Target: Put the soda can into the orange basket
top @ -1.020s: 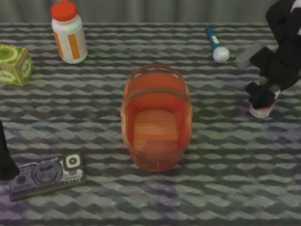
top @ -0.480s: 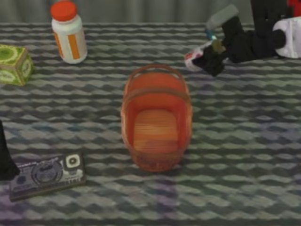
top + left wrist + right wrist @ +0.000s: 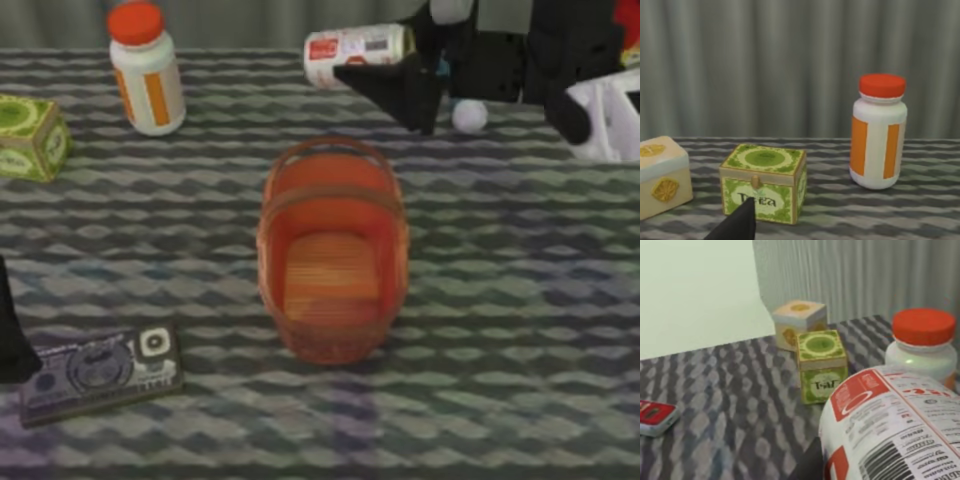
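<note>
left arm parked at the table's left edge, only a dark sliver of it in the top view; a black fingertip (image 3: 737, 224) pokes into the left wrist view, can't tell how its pincer stands. table (image 3: 500, 330) carries a grey-green checkered weave cloth, grey pleated curtain (image 3: 765, 65) along the far edge, pale plain wall (image 3: 695, 290) off to one side in the right wrist view. going left to right in the top view: green tea box (image 3: 30, 135) at the far left, dark printed flat box (image 3: 100, 372) near the front left, white bottle with orange cap and stripes (image 3: 147, 70) at the back left, all well apart from each other. a cream box with a lemon print (image 3: 660, 175) sits just beside the green tea box in the left wrist view. orange basket (image 3: 333, 250) upright in the middle, handle arched across the top, nothing in it. soda can (image 3: 355, 50) is up at the back, lying horizontal, off the cloth, beyond the basket's far rim and not over it. right gripper (image 3: 405, 75) is closed on the can's right end, black fingers (image 3: 395, 88) clamped on it, arm reaching in from the top right corner. a small white ball-tipped item (image 3: 468, 115) lies just right of the gripper on the cloth. right wrist view: can label fills the near corner.
</note>
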Robot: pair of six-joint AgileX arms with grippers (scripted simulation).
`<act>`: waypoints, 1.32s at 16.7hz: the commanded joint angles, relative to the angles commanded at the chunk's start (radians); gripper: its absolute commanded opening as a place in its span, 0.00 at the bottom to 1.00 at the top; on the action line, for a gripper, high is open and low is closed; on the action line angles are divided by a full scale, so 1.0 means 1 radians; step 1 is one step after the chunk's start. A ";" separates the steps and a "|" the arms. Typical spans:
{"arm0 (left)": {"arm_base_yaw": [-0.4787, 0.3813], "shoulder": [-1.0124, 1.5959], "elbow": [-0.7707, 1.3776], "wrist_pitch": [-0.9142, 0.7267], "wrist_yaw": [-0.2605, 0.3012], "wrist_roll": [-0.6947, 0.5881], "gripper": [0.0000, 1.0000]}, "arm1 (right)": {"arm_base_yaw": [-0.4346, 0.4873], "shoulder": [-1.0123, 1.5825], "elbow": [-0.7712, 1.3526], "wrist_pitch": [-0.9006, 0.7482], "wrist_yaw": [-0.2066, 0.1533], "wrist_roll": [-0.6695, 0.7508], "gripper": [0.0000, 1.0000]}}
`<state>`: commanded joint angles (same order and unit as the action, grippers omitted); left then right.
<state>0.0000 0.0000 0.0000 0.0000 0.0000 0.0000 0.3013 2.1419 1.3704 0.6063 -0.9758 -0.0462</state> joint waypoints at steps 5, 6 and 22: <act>0.000 0.000 0.000 0.000 0.000 0.000 1.00 | 0.024 -0.046 -0.054 0.195 -0.139 0.076 0.00; 0.000 0.000 0.000 0.000 0.000 0.000 1.00 | 0.024 -0.048 -0.055 0.202 -0.144 0.079 0.00; 0.000 0.000 0.000 0.000 0.000 0.000 1.00 | 0.029 0.199 -0.124 0.510 -0.140 0.074 0.00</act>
<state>0.0000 0.0000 0.0000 0.0000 0.0000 0.0000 0.3304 2.3409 1.2466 1.1167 -1.1161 0.0278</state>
